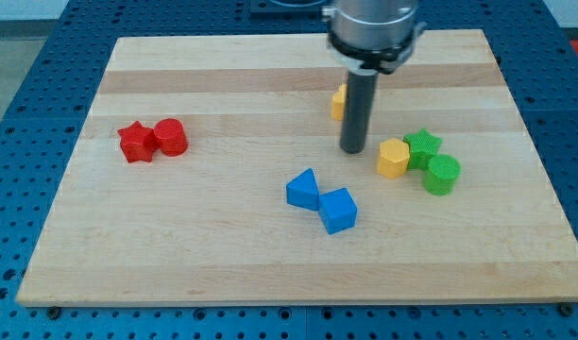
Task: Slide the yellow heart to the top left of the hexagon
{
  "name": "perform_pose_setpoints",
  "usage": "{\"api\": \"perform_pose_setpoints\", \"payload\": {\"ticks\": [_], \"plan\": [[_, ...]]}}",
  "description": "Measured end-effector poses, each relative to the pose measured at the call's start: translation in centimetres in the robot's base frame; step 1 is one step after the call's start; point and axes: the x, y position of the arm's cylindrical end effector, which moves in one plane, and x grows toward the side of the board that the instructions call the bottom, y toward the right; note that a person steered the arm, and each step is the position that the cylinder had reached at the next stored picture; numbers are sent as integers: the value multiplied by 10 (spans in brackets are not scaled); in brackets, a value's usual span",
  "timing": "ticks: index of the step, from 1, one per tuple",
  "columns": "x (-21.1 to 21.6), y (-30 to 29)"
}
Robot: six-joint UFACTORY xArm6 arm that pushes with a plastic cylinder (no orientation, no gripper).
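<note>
A yellow hexagon (pixel 393 158) lies on the wooden board at the view's right. The yellow heart (pixel 338 102) lies up and left of it and is mostly hidden behind my rod. My tip (pixel 353 150) rests on the board just below the heart and a short way left of the hexagon, touching neither that I can see.
A green star (pixel 422 145) and a green cylinder (pixel 442 175) sit right against the hexagon's right side. A blue triangle (pixel 304 190) and blue cube (pixel 338 211) lie below the tip. A red star (pixel 135 142) and red cylinder (pixel 171 137) are at the left.
</note>
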Motion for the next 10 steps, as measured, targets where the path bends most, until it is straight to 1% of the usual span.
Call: {"api": "perform_pose_setpoints", "payload": {"ticks": [1, 2, 3, 4, 5, 7, 8, 9, 10], "plan": [[-6, -33], [-50, -60], [-135, -38], [-142, -13], [-131, 23], [-127, 19], [-127, -1], [-110, -6], [-87, 21]]}}
